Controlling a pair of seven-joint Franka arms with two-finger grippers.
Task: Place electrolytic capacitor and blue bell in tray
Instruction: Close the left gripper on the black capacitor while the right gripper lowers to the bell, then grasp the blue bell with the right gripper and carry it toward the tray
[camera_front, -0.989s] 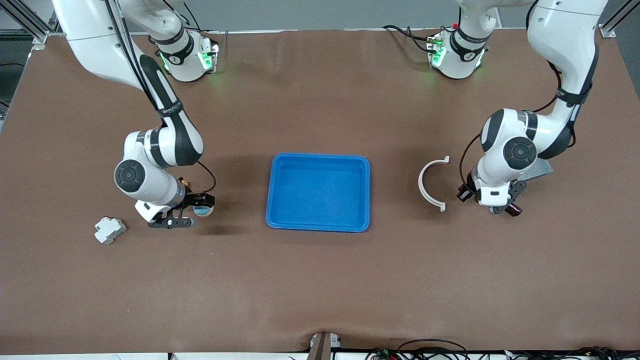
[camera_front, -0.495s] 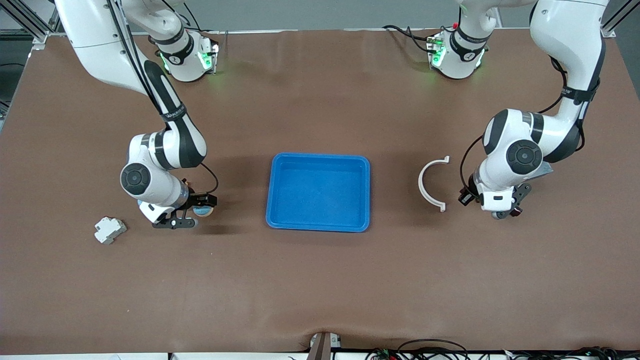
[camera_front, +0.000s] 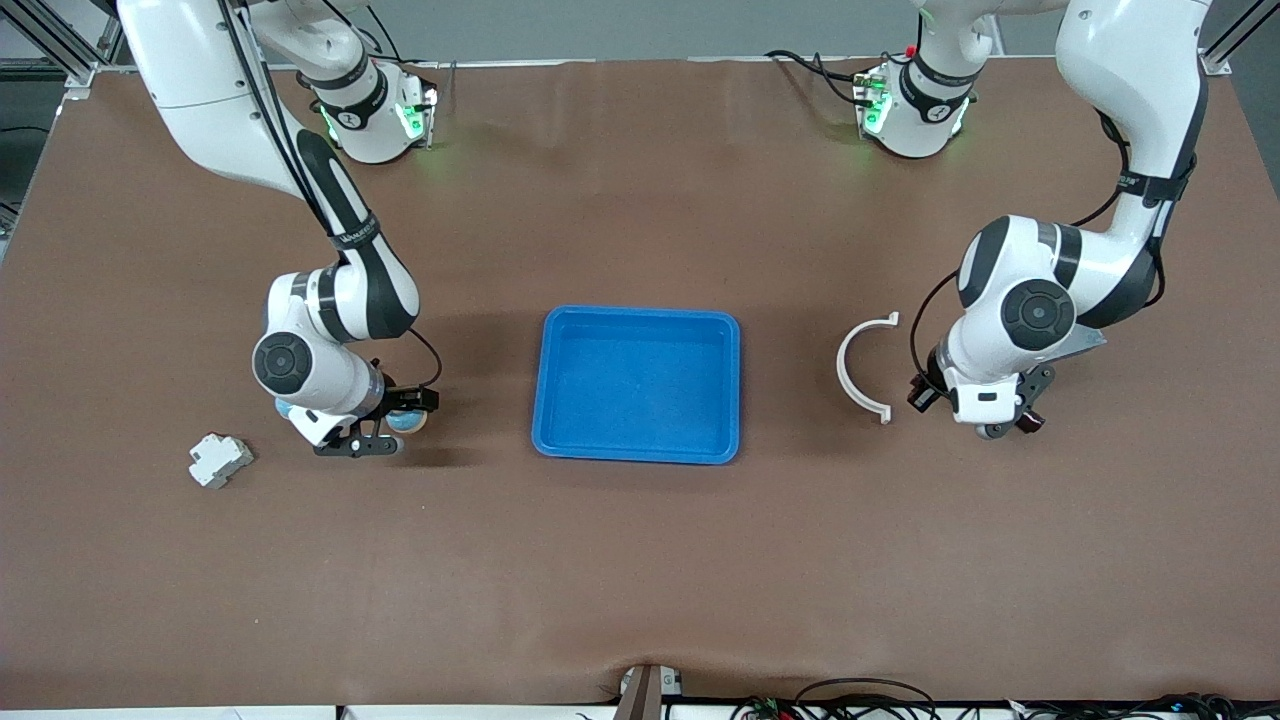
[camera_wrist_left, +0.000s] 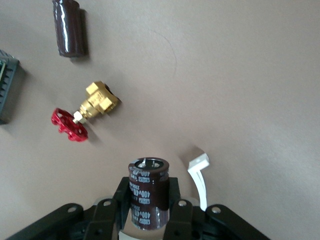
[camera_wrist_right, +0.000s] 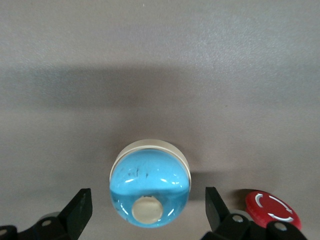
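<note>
we see a small white block (camera_front: 219, 460) at the right arm's end of the table. beside it the right gripper (camera_front: 385, 430) hangs low, jaws wide open around the bell (camera_front: 404, 421), not touching it. its wrist view shows the bell (camera_wrist_right: 149, 187) as a glossy blue dome on a cream base, plus a red button (camera_wrist_right: 270, 207) hidden from the front camera.

the blue tray (camera_front: 638, 449) sits mid-table. toward the left arm's end lies a white curved clip (camera_front: 853, 368), and beside it the left gripper (camera_front: 1005, 425) is clamped on the capacitor (camera_wrist_left: 148, 192), a dark cylinder with white print. its wrist view shows a second capacitor (camera_wrist_left: 69, 27) and a brass valve (camera_wrist_left: 87, 109) with a red wheel.
</note>
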